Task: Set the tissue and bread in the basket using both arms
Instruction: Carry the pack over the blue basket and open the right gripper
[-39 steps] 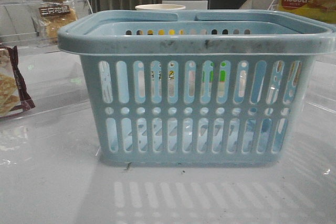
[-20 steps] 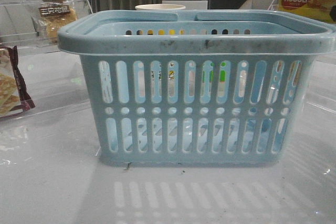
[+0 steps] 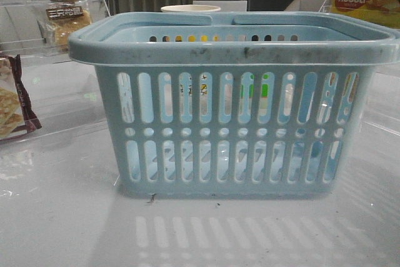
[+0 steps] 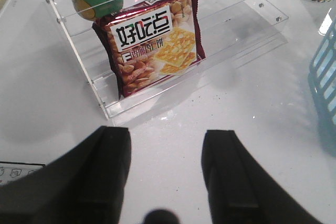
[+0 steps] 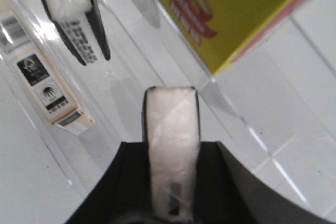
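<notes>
Front view: the basket (image 3: 234, 101) stands on the table (image 3: 56, 217); the bread (image 3: 65, 22) sits far left behind it. Left wrist view: the left gripper (image 4: 165, 169) hangs apart, empty, near a cracker bag (image 4: 152, 40). Right wrist view: the right gripper (image 5: 172, 182) is clamped on the tissue (image 5: 172, 145).

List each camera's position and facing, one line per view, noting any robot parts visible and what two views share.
Front view: low over the table, facing forward at the basket; no robot parts show.
Left wrist view: on the left arm, looking down at the cracker bag; the open left end effector shows.
Right wrist view: on the right arm, close to a yellow box; the right end effector grips the tissue.
Shared: the basket's blue wall in front and left wrist views.
</notes>
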`<state>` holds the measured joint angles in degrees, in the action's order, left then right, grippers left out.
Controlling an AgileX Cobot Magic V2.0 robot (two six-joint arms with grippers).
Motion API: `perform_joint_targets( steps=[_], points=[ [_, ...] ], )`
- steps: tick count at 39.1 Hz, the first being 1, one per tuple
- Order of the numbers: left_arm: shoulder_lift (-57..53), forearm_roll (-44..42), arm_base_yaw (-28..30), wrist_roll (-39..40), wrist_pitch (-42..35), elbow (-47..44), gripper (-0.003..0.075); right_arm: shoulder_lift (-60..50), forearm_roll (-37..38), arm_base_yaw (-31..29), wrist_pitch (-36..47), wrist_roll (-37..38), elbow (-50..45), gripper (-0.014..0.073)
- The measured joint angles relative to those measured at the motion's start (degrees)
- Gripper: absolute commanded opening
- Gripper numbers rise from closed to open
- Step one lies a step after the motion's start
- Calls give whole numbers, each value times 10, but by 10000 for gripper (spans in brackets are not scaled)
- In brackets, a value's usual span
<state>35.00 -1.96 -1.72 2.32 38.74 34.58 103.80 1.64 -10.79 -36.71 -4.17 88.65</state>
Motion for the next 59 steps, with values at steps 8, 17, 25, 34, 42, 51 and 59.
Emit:
perform_joint_targets(
  steps=[8,17,25,34,42,51,59],
  points=[
    [0,0,0,0,0,0,378,-85,-27,2,-27,0,0,173],
    [0,0,0,0,0,0,378,-195,-28,40,-54,0,0,173],
    [0,0,0,0,0,0,378,-285,-38,116,-62,0,-19,173],
    [0,0,0,0,0,0,378,-328,-42,236,-68,0,-83,173],
    [0,0,0,0,0,0,378,-313,-44,333,-44,0,-152,173],
    [0,0,0,0,0,0,378,-258,-46,378,-2,0,-184,176],
    [0,0,0,0,0,0,378,-210,-46,380,16,0,-184,271]
  ],
)
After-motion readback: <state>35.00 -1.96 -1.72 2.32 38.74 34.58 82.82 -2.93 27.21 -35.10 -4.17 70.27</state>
